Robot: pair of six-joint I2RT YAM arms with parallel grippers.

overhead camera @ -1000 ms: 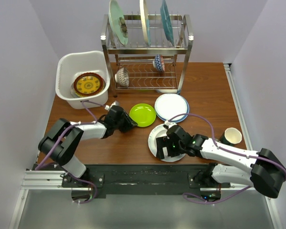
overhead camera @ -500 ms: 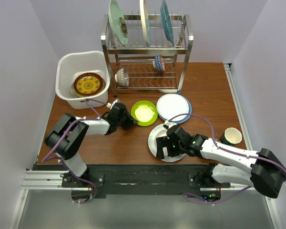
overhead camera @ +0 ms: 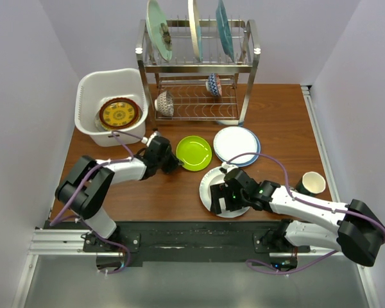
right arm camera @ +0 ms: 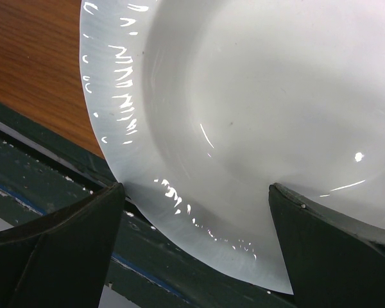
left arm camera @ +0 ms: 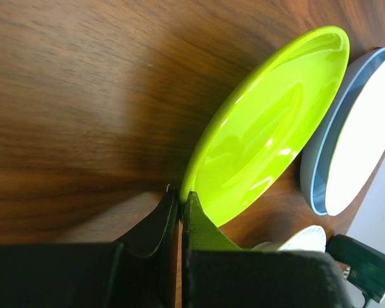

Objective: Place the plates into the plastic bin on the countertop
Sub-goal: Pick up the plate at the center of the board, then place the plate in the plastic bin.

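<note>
Left tool (overhead camera: 171,162) pinched on the lime green plate (overhead camera: 194,153); right tool (overhead camera: 221,196) wide over a white plate (overhead camera: 208,182).
At the rear left of the worktop (overhead camera: 282,115), the plastic bin (overhead camera: 90,86) held one yellow patterned plate (overhead camera: 120,113). The left tool's fingers (left arm camera: 170,208) met on the lime green plate's near rim; whether that rim was lifted could not be told. The right tool's spread fingers hid much of the white plate, cut off in the wrist view.

Metal dish rack (overhead camera: 192,106) with two patterned bowls (overhead camera: 165,102), paper cup (overhead camera: 313,183) at the right
</note>
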